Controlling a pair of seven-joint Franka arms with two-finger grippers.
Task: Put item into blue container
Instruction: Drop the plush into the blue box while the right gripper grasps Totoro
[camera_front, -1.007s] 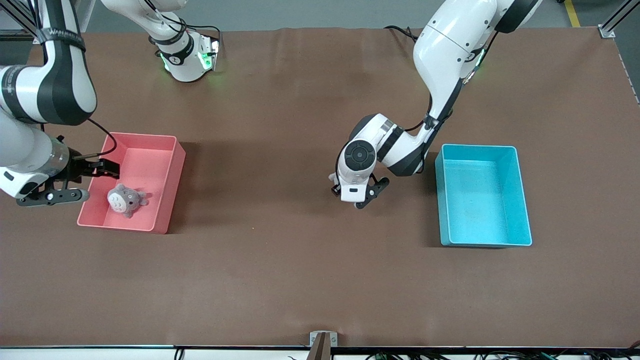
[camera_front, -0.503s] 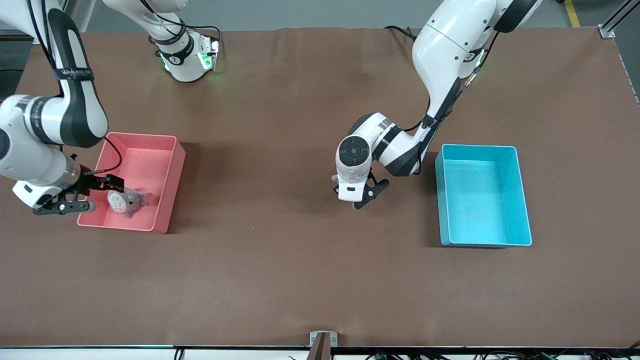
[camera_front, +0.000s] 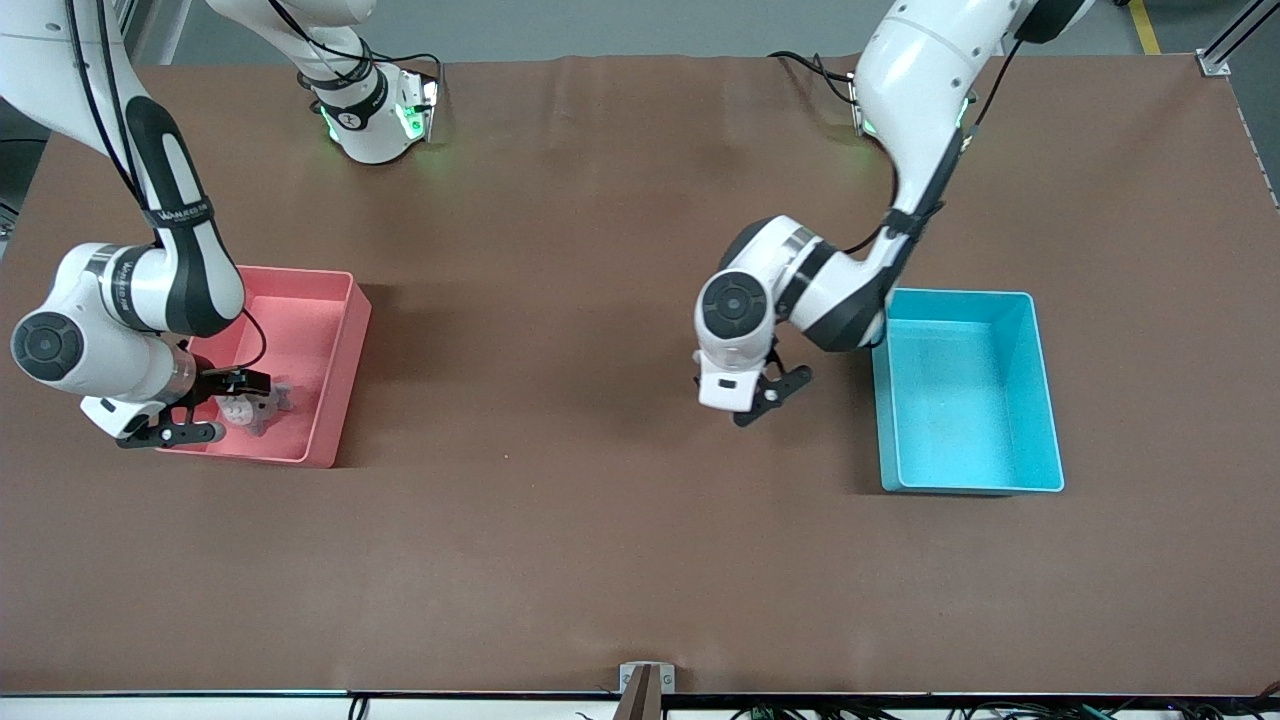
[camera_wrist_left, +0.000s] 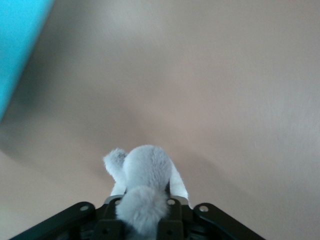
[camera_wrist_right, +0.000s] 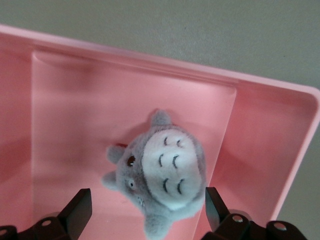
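Left end effector (camera_front: 752, 405), clenched on just a tuft of plush (camera_wrist_left: 145, 172) over the counter (camera_front: 560, 520), may drop it short of the blue bin (camera_front: 1046, 400); right end effector (camera_front: 205, 405) hangs released around the pink bin's (camera_wrist_right: 280, 140) toy (camera_wrist_right: 167, 172).

My two arms have glossy white shells with black joint bands and round black caps at the wrist joints. Black cables run along the links, and green lights glow at my bases. My right gripper (camera_front: 205, 400) and left gripper (camera_front: 765, 385) are black, with screw heads showing.
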